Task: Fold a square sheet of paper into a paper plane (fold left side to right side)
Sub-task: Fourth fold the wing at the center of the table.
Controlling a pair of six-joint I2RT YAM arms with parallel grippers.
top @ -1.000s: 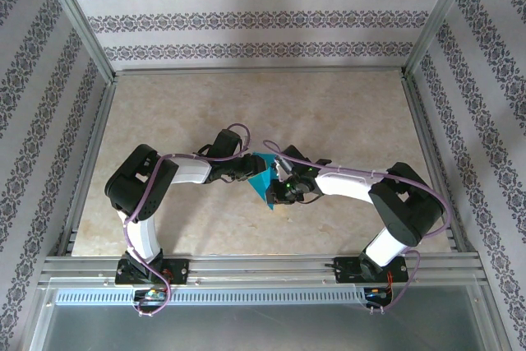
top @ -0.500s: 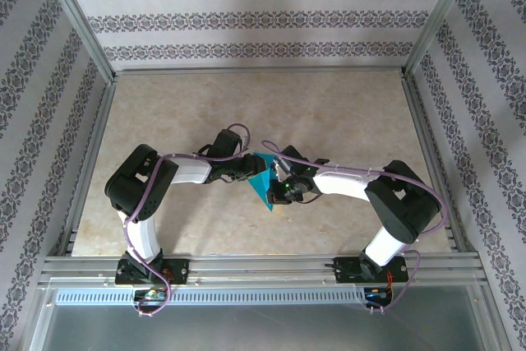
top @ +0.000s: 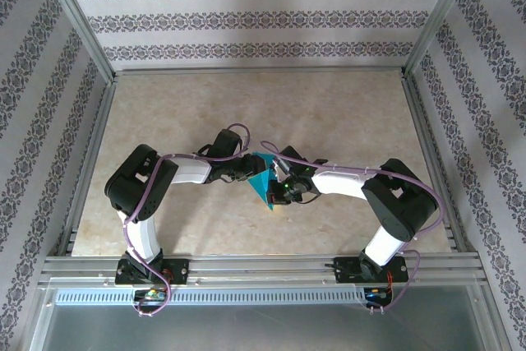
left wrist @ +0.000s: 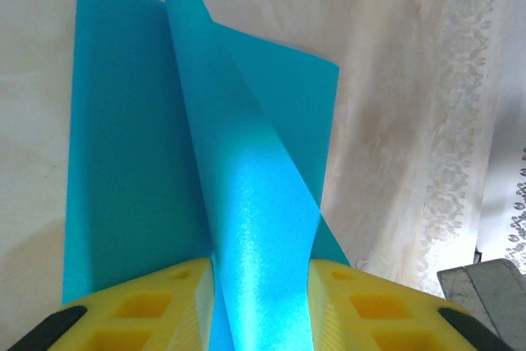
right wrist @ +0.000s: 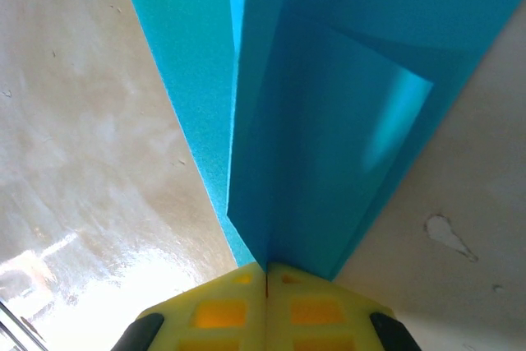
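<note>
- The paper lies near the middle of the worktop, between the two arms' tips. It is partly folded, and one flap is lifted off the surface.
- The left claw reaches it from the left. Its yellow fingers stand part-way apart, with a curled flap of the paper between them, not pinched.
- Beyond that flap, the rest of the paper lies flat on the pale worktop.
- The right claw meets the paper from the right, with its fingers pressed together.
- A raised, creased part of the paper runs down to the right claw's tips. Whether a layer is caught between them cannot be told.
</note>
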